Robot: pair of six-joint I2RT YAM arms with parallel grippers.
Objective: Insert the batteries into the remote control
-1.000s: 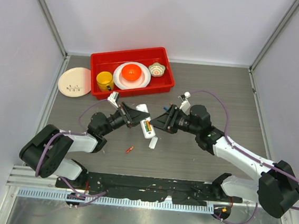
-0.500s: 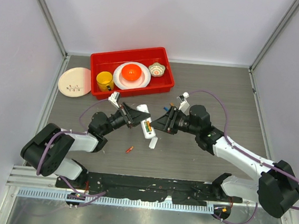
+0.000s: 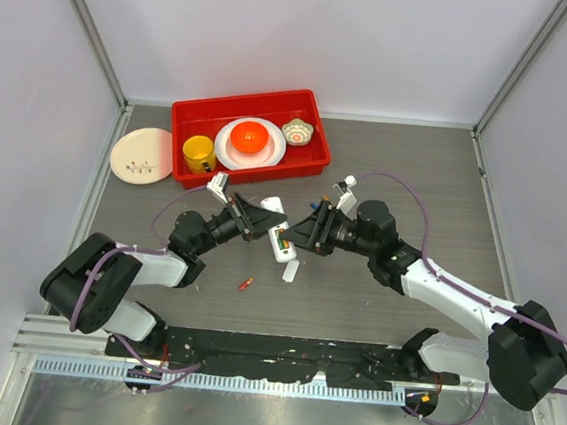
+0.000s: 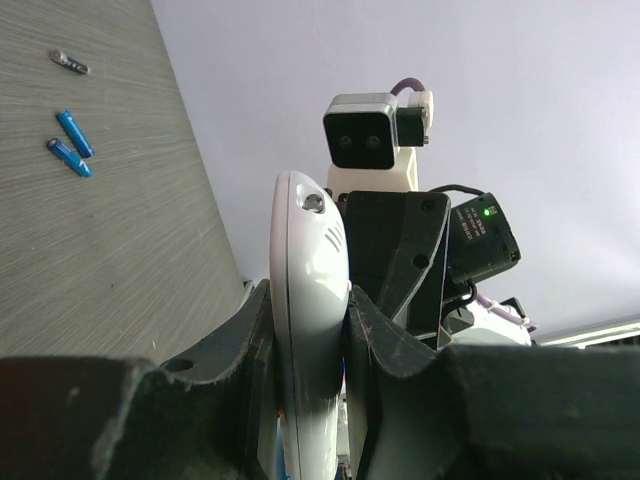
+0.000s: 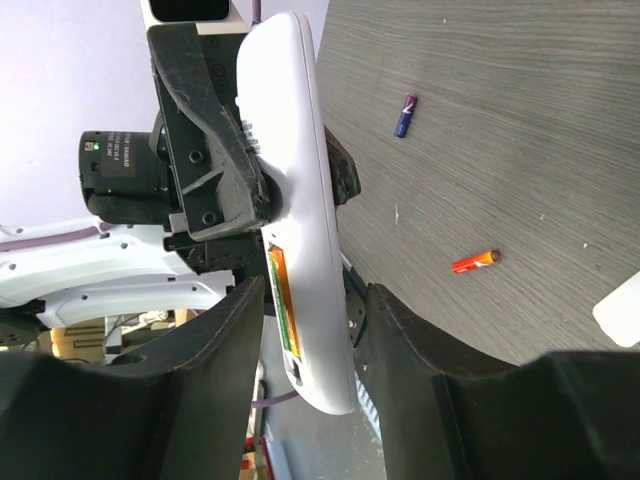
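The white remote control (image 3: 274,224) is held above the table between both arms. My left gripper (image 3: 256,220) is shut on it, its fingers (image 4: 240,340) pressed against both sides of the remote (image 4: 308,290). My right gripper (image 3: 300,232) is open, and its jaws straddle the remote's other end (image 5: 300,200) with gaps on both sides. The open compartment holds a green and orange battery (image 5: 282,300). Loose on the table are a red-orange battery (image 3: 245,284), also in the right wrist view (image 5: 474,262), a blue one (image 5: 404,115) and two blue ones (image 4: 72,145).
A small white cover piece (image 3: 291,270) lies on the table below the remote. At the back left, a red tray (image 3: 187,115) holds a yellow mug (image 3: 198,152), a plate with an orange object (image 3: 250,141) and a small bowl (image 3: 296,131). A cream plate (image 3: 140,154) lies left of it.
My right gripper has moved slightly left, closer around the remote's end. The left gripper still holds the remote in about the same place.
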